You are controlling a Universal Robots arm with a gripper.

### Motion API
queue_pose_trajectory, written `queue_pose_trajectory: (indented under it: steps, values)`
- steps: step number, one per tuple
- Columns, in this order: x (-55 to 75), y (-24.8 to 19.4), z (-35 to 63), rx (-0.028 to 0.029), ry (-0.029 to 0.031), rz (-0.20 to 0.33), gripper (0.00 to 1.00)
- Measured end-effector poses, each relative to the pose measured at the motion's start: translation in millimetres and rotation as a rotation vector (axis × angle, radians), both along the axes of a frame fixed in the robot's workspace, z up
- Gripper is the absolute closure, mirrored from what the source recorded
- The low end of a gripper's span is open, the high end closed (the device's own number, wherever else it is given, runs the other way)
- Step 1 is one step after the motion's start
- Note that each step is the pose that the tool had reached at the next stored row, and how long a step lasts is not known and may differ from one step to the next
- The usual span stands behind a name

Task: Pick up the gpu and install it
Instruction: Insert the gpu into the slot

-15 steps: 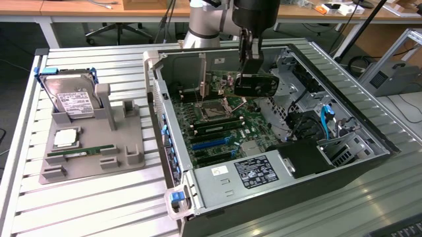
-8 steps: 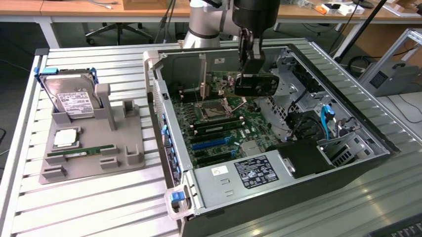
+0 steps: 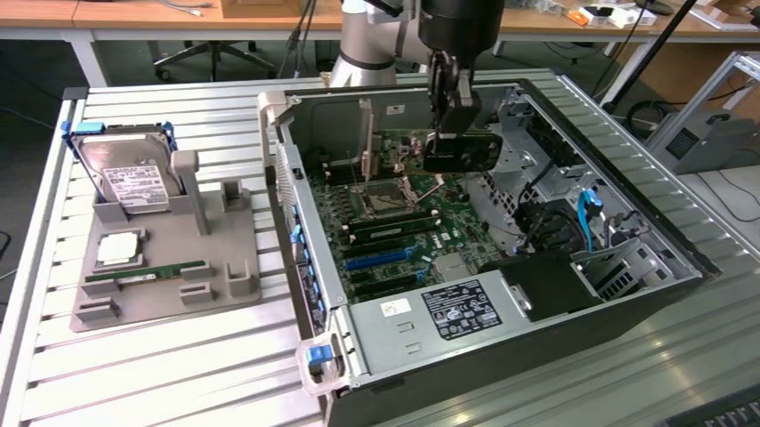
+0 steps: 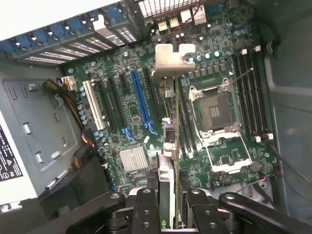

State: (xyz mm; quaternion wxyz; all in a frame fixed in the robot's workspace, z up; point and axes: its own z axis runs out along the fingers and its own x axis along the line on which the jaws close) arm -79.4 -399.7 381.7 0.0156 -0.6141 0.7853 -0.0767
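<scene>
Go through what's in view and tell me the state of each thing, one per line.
claw: shut on the gpu
gpu: held edge-on above the motherboard, not seated
computer case: side panel off, interior exposed
CPU socket: empty, no chip in it
hard drive: standing tilted in the grey holder
memory stick: standing on its long edge in the holder
</scene>
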Motion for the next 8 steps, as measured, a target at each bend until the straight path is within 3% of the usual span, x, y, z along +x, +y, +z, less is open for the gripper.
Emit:
queue_pose_trajectory:
  steps: [8]
  values:
    - [0.0, 0.0, -0.1, -0.0013, 0.0, 0.04, 0.73]
